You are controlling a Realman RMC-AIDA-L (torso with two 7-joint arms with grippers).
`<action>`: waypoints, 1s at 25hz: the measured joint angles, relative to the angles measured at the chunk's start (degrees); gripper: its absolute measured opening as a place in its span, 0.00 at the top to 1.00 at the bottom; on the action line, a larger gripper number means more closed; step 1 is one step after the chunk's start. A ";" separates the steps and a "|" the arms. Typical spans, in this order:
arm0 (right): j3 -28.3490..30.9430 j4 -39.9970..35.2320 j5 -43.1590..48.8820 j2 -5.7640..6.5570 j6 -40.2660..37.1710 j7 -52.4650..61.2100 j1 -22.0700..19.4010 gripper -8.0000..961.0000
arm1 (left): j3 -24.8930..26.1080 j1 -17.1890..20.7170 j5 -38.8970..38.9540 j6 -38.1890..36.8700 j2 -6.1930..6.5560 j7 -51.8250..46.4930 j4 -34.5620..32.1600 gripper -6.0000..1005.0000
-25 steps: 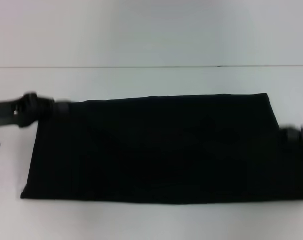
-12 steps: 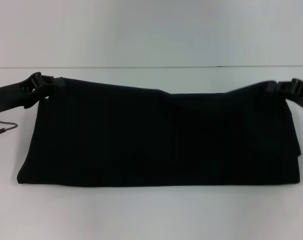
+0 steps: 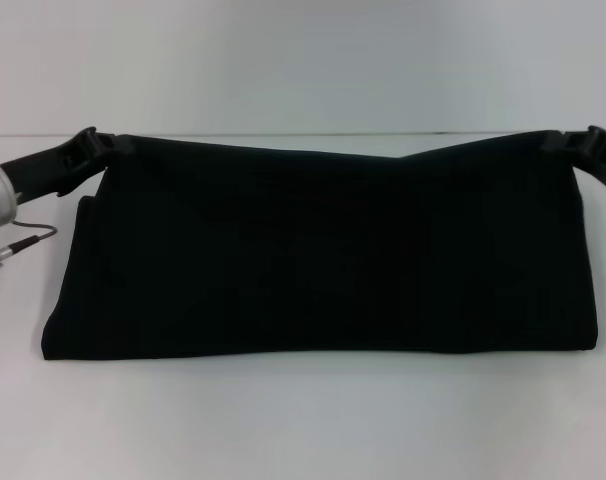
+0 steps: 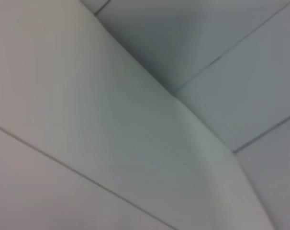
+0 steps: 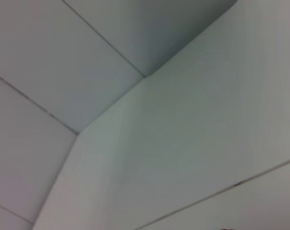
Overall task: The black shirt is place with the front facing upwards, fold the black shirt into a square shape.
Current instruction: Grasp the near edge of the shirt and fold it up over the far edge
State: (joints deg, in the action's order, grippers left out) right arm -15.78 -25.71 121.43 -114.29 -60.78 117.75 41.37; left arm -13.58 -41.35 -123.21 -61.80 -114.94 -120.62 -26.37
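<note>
In the head view, the black shirt (image 3: 323, 250) is seen as a wide folded band spread across the white desk (image 3: 303, 430), its near edge lying flat. Its two far corners are raised. The left corner is gripped by the left end effector (image 3: 95, 143), which is closed on the cloth, and the right corner is gripped by the right end effector (image 3: 581, 143), likewise clamped. Between them the far edge sags slightly. Neither wrist view shows shirt or fingers; only pale panelled surfaces with seams are shown there.
</note>
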 joint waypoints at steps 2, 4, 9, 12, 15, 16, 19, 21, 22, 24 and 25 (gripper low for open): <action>-0.36 0.71 0.01 -0.64 2.53 -0.84 0.47 0.92 | -0.22 -0.34 0.00 2.47 -0.74 0.72 0.08 0.97; -0.52 1.74 0.01 -1.10 5.52 -1.62 1.04 0.91 | -0.25 -0.76 -0.03 5.35 -1.65 1.95 0.23 0.96; -0.96 3.47 0.02 -2.49 12.76 -2.82 2.27 0.88 | -0.22 -1.88 -0.04 10.28 -2.53 4.53 2.24 0.96; -1.14 3.50 0.00 -3.61 16.28 -3.92 2.93 0.86 | -0.15 -2.75 -0.01 13.22 -3.23 6.41 3.45 0.95; -1.14 3.50 -0.97 -4.37 18.07 -5.85 3.61 0.84 | 0.13 -3.44 0.56 16.50 -4.66 7.28 3.76 0.95; -1.14 3.53 -1.63 -4.51 18.36 -6.72 3.78 0.84 | 0.12 -3.51 1.27 17.28 -5.08 7.52 3.81 0.94; -1.14 3.64 -4.61 -4.90 18.77 -10.31 4.04 0.82 | 0.02 -3.53 3.54 17.91 -5.49 8.13 4.36 0.94; -1.12 3.65 -6.27 -5.14 18.88 -13.15 4.21 0.80 | 0.01 -3.58 4.73 17.87 -5.52 8.23 4.75 0.94; -1.12 3.71 -6.85 -5.20 18.91 -14.57 4.33 0.80 | 0.00 -3.60 5.14 17.92 -5.54 8.45 4.86 0.93; -1.10 4.04 -7.43 -5.27 19.15 -16.48 4.55 0.79 | 0.10 -3.63 6.55 18.61 -5.64 9.96 5.04 0.93; -1.10 4.21 -7.49 -5.28 19.31 -16.92 4.63 0.78 | 0.17 -3.63 7.58 19.11 -5.75 11.24 5.15 0.93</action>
State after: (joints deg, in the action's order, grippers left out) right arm -16.88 -21.50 113.95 -119.56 -41.46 100.83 46.00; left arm -13.42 -44.98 -115.63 -42.69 -120.69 -109.39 -21.22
